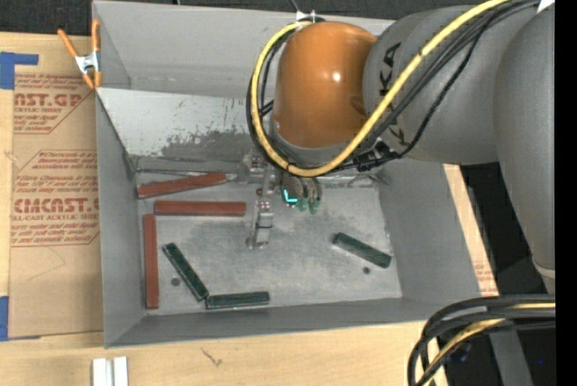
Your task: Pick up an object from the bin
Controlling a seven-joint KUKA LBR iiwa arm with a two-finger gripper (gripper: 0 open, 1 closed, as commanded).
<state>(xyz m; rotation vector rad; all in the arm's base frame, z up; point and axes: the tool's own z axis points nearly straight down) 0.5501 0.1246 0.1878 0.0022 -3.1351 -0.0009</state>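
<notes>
Dark green bars are lying closest: one (237,299) flat along the near wall of the bin (270,323), another (184,271) slanting just left of it, their ends almost meeting. A third green bar (361,250) is resting well apart on the right, and a red-brown bar (151,260) is running along the left wall. Farther in, the middle red-brown bar (199,208) is lying crosswise, with a tilted red-brown bar (180,186) just beyond it. The end effector (261,235) is hanging over bare floor just beside the right end of the middle red-brown bar; I cannot tell whether it is apart or together, and nothing is showing in its grip. Above it the arm's orange cover (323,87) is looming. By my judgement the reach is under way with no grasp made; next it is needing a shift left over that bar before closing.
</notes>
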